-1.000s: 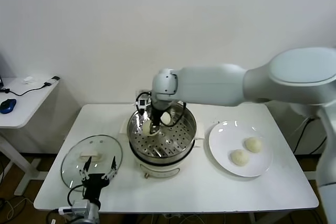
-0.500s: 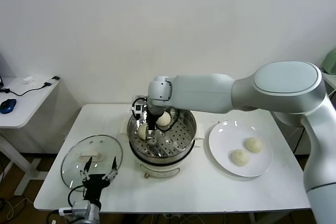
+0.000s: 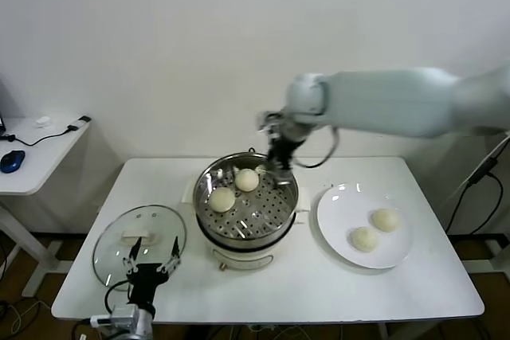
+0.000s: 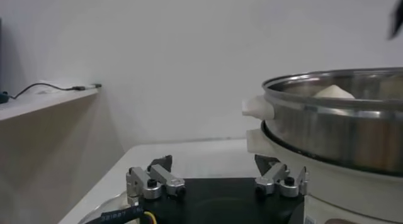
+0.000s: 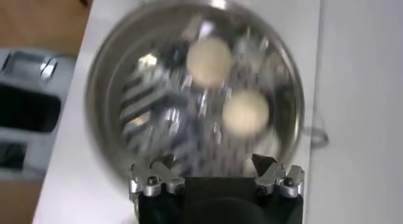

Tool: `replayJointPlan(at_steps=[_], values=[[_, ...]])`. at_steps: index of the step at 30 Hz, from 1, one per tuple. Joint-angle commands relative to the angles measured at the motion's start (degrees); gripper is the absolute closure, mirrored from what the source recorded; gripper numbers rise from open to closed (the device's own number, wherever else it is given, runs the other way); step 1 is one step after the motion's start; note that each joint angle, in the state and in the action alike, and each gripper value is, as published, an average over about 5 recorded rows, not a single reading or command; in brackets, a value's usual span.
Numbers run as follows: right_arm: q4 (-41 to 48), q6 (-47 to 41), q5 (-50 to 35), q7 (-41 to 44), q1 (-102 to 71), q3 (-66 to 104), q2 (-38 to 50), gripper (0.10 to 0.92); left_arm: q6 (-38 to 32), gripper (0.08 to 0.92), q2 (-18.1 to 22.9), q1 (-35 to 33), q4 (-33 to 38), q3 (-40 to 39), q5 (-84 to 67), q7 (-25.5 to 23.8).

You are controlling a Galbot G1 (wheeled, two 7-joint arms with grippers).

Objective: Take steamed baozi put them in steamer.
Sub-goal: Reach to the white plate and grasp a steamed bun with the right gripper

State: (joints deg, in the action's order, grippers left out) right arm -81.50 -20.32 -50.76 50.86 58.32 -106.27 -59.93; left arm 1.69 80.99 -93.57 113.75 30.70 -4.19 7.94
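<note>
My bench [image 3: 319, 292] is white and stands against a plain white wall [image 3: 199, 37], with a small side desk [image 3: 36, 157] off to my left. The steamer [image 3: 247, 209] sits mid-bench holding two baozi [image 3: 222, 198]; two more lie on the white plate [image 3: 339, 224] beside it. My right claw [image 3: 275, 166] hangs over the steamer's far rim, fingers apart and empty. My left claw [image 3: 148, 264] rests spread at the glass lid [image 3: 119, 240].

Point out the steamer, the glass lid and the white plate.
steamer [image 3: 280, 214]: head view, bare perforated tray near its right wall.
glass lid [image 3: 111, 248]: head view, clear glass left of its handle.
white plate [image 3: 339, 212]: head view, bare surface left of the two buns.
</note>
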Motion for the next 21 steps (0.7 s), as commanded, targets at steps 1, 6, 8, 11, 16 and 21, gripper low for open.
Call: replayJointPlan(at_steps=[1,6,8,11,16,21], values=[[-7.82,5.86,15.99,5.64,4.66,-11.76,24.81,0.202,0.02,0.177,0.17,0.07,-0.27,0.15,0.02,0.06],[-3.66,4.09,21.48,3.58,-11.26,-1.42,28.89,0.203,0.03,0.177,0.45,-0.16,-0.25,0.51,0.15,0.11],[-1.58,3.5,22.99,3.02,-17.18,3.03,28.96,0.203,0.0,0.177,0.58,-0.26,-0.46,0.65,0.26,0.19],[1.35,2.82,24.53,2.16,-24.56,8.82,27.89,0.202,-0.03,0.177,0.81,-0.42,-0.66,0.74,0.47,0.24],[5.45,1.56,26.19,0.41,-33.0,15.62,24.85,0.203,-0.11,0.177,0.99,-0.77,-0.86,0.86,0.64,0.31],[7.71,0.55,27.19,-0.87,-36.68,18.56,22.35,0.202,-0.3,0.177,0.84,-1.05,-1.09,0.9,0.9,0.38]])
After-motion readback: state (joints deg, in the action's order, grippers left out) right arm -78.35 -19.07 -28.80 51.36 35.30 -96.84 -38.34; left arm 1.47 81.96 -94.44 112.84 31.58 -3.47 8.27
